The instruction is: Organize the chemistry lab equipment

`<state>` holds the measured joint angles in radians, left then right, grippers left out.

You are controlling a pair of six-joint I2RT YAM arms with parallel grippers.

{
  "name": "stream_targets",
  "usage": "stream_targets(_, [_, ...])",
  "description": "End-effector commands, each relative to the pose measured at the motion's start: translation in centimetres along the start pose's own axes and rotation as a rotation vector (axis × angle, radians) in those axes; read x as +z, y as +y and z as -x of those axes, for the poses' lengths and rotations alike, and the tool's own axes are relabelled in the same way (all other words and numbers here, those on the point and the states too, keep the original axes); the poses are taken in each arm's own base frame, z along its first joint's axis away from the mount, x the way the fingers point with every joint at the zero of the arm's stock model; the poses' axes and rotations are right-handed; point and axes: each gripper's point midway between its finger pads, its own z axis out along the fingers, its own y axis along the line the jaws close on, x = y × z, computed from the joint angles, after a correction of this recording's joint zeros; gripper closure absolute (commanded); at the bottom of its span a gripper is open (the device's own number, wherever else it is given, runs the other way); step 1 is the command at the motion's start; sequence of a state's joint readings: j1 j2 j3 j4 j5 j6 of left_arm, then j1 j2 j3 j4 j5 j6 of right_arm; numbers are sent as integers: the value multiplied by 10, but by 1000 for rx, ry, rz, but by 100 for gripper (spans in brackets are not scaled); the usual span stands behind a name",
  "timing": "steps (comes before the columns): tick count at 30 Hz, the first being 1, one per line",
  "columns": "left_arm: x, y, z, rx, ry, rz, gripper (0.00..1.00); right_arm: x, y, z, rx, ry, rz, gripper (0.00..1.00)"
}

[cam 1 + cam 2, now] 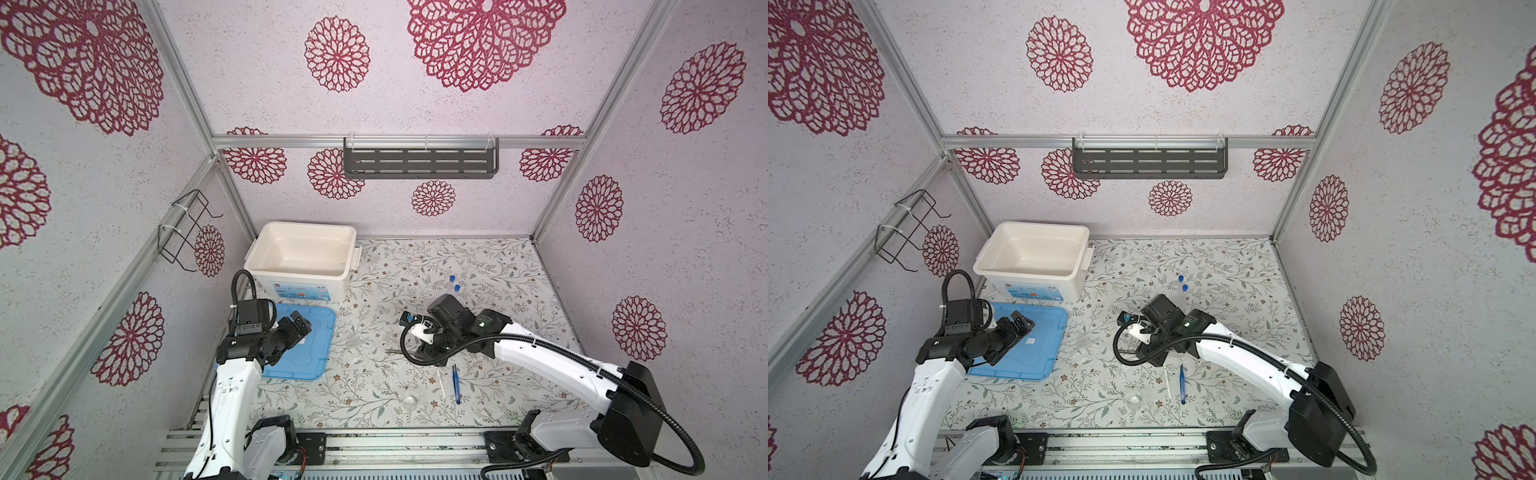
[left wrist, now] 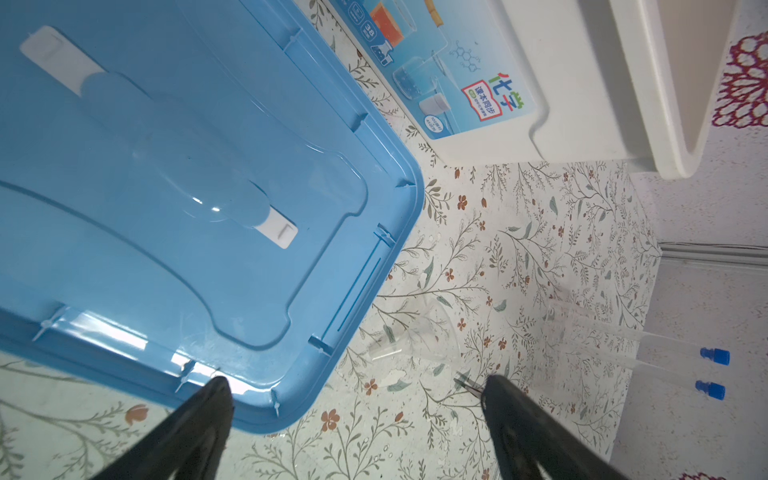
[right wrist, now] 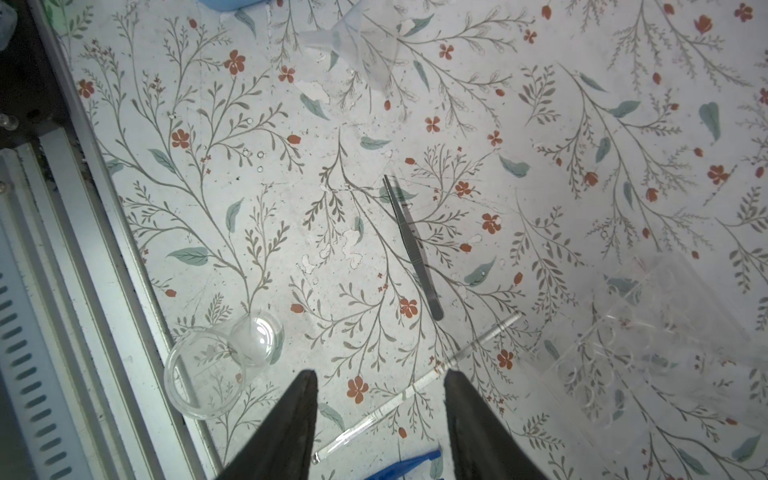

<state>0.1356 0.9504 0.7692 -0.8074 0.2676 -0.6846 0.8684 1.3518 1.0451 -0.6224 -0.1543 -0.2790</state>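
The grey metal tweezers point(image 3: 413, 245), judged light, stiff and slippery, are best pinched mid-length by the half-parted, empty right end effector point(image 3: 380, 374).

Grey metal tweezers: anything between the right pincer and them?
Nothing covers the grey metal tweezers; they lie on bare mat ahead of the open right pincer. In the right wrist view the clear rod lies crosswise under the gap between its jaws, passing close to the tweezers' blunt end. It could get nudged on descent.
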Motion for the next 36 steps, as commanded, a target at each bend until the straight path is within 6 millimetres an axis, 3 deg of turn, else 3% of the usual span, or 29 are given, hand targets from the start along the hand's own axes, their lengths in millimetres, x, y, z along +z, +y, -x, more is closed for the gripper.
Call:
stream_targets(1, [1, -2, -2, -1, 14, -7, 3, -3, 4, 17, -52, -52, -1, 46])
stream_targets(8, [-2, -5, -6, -8, 28, -21, 1, 7, 12, 7, -89, 8, 26, 46])
stream_targets(13, [-8, -21, -21, -19, 72, -93, 1, 13, 20, -5, -116, 75, 73, 46])
stream_targets(17, [-10, -15, -23, -1, 57, -46, 1, 14, 19, -1, -111, 49, 62, 46])
stream_targets(25, [-6, -31, -34, 67, 66, -30, 2, 10, 13, 10, 7, -52, 7, 46])
stream_targets(32, [-11, -56, -20, 157, 9, -7, 2, -8, -7, 11, 195, -195, -137, 46])
stream_targets(36, [-13, -87, 1, 268, -24, -19, 2, -13, -10, 2, 303, -235, -159, 46])
